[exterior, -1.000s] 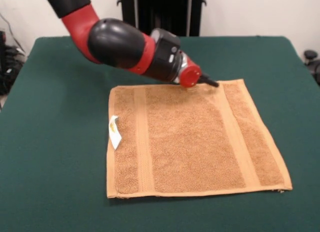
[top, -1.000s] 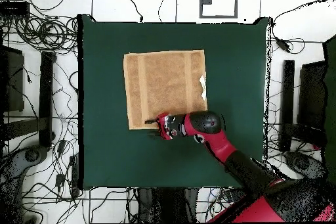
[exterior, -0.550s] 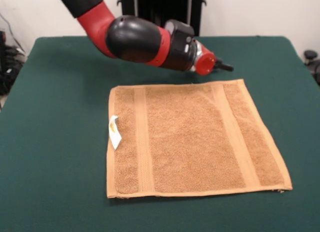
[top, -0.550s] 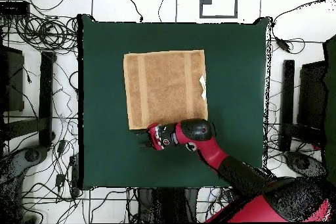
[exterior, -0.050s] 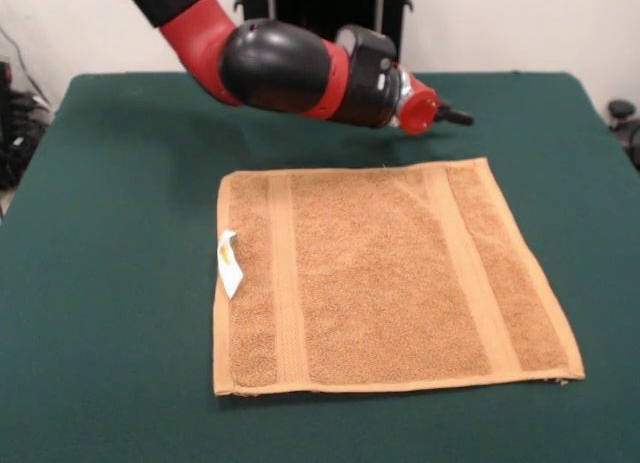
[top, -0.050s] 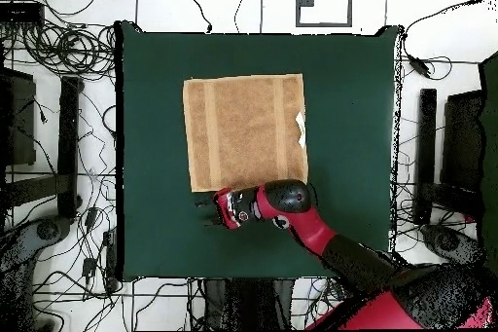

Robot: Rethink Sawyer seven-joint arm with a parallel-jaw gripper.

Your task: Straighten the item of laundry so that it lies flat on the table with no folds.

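Note:
The item of laundry (exterior, -0.050s: pixel 385 273) is an orange-tan terry towel spread flat on the table (exterior, -0.050s: pixel 110 283), with two smoother bands and a small white label at its left edge. In the overhead view the towel (top, -0.050s: pixel 245 131) is a neat square on the green table (top, -0.050s: pixel 350 104). My gripper (exterior, -0.050s: pixel 458 114) hovers above the table just beyond the towel's far edge, clear of the cloth and holding nothing. In the overhead view the gripper (top, -0.050s: pixel 203 205) sits just past the towel's lower left corner.
The red and black arm (exterior, -0.050s: pixel 290 68) reaches across the far side of the table. Around the table lie cables (top, -0.050s: pixel 58 46) and equipment stands (top, -0.050s: pixel 68 143) on a white floor.
The gripper has lifted off the towel's far edge and moved up and to the right in the front view. The towel has stayed flat.

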